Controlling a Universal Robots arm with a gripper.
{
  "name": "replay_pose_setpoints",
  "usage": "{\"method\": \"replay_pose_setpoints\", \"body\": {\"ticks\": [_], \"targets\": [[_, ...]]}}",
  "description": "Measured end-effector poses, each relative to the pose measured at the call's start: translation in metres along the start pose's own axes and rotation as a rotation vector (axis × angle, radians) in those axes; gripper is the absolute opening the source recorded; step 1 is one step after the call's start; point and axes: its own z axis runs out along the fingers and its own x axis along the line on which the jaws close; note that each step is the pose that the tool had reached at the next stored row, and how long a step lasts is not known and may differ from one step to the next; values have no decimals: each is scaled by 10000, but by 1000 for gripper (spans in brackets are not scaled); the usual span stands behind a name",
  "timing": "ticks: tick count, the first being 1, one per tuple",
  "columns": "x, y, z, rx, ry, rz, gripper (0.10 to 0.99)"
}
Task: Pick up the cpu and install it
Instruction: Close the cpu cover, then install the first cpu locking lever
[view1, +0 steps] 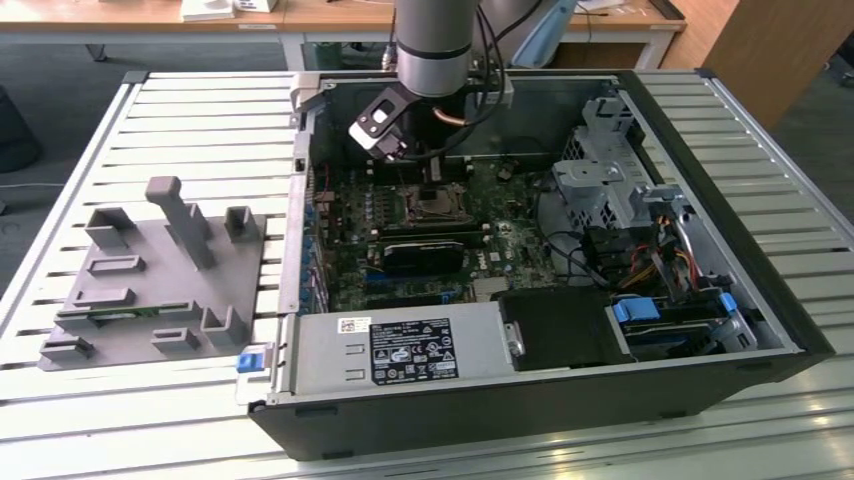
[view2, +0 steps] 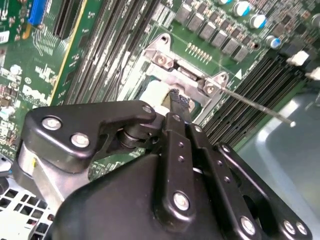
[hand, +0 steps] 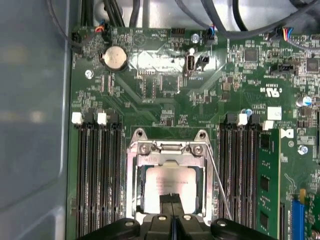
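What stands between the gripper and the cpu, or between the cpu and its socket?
Nothing visible does. In the first wrist view the cpu lies flat inside the socket frame, and the gripper, fingers shut, sits right over one edge of it. The thin lever stands beside the frame, clear of both.

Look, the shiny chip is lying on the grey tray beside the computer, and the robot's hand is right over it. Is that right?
Not quite. The cpu is not on the grey tray. It lies in the motherboard socket inside the computer case, as the first wrist view shows. The hand is right over it, as you said.
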Motion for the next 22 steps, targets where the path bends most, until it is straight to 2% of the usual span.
{"method": "replay_pose_setpoints", "body": {"ticks": [11,22], "targets": [[-1,96,3,0,0,0,106],[-1,103,-24,0,-1,1,106]]}}
